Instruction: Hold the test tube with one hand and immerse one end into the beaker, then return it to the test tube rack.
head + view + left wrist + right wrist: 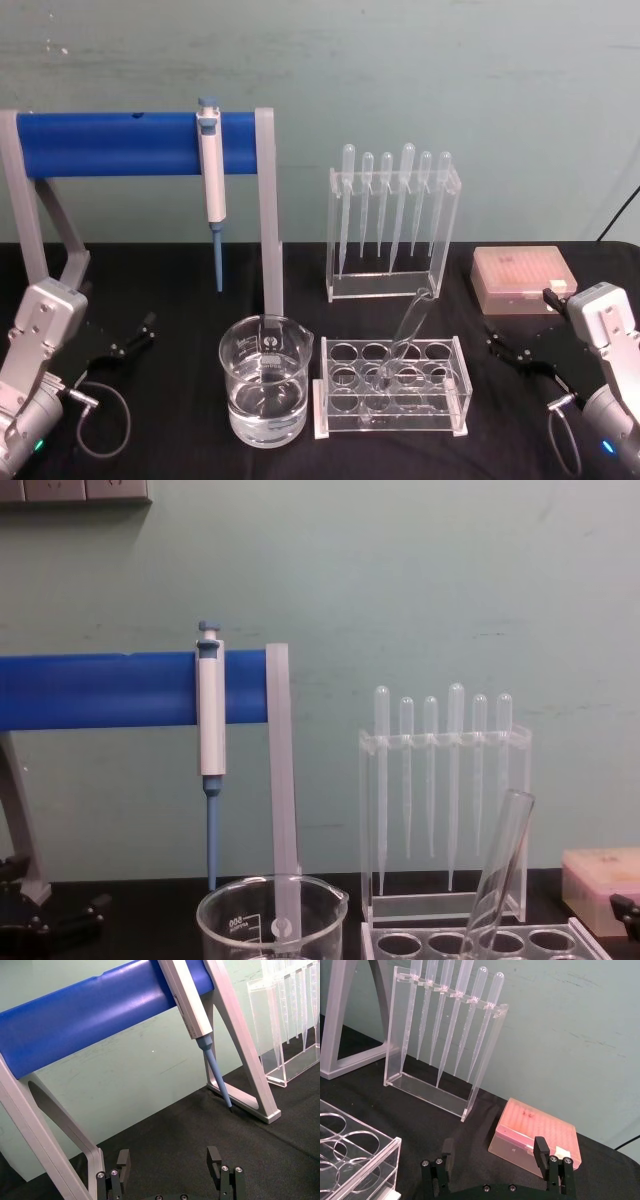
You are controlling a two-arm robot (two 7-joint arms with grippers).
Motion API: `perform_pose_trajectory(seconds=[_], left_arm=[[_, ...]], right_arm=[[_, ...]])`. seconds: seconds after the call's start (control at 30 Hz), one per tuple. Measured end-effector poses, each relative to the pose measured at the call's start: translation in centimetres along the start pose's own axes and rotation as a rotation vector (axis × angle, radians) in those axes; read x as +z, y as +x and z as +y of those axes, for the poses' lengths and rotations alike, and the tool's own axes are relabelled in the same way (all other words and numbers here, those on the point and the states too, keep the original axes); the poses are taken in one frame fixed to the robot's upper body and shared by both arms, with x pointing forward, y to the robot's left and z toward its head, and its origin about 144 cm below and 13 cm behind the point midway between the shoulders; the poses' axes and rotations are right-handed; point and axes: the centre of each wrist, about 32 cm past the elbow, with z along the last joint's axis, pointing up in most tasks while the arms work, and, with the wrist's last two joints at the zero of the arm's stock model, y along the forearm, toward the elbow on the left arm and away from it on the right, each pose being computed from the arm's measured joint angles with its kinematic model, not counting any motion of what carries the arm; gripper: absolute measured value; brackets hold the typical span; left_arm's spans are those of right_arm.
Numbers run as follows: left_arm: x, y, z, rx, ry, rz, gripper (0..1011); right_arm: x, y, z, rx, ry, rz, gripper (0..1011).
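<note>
The test tube (408, 335) leans tilted in a hole of the clear rack (461, 388), its open top up and to the right; in the chest view the test tube (500, 870) rises out of the rack's front row. Left of the rack stands the beaker (265, 392), holding clear liquid, and its rim shows as the beaker (270, 920) at the chest view's lower edge. My left gripper (135, 338) rests open at the table's left, well clear of the beaker; its own view shows the left gripper (168, 1160) holding nothing. My right gripper (505, 348) sits open right of the rack, seen as the right gripper (492, 1152) with nothing between its fingers.
A blue bar on grey legs (110, 143) spans the back left, with a blue-and-white micropipette (212, 180) hanging from it. A clear stand of several plastic pipettes (392, 220) stands behind the rack. A pink tip box (525, 278) sits at the back right.
</note>
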Motion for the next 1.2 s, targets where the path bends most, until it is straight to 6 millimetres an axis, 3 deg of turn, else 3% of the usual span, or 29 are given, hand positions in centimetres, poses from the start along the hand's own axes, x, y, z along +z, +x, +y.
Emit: perform_pose_trajectory(seconds=[0.9,1.2], left_arm=[[0.0,0.0,0.0,0.0,0.0,0.0,1000],[0.0,0.0,0.0,0.0,0.0,0.0,1000]], right_arm=[[0.0,0.1,-0.2,-0.007,0.005,0.009,1003],[0.3,0.4,-3.2,0.003,0.047,0.029,1002]])
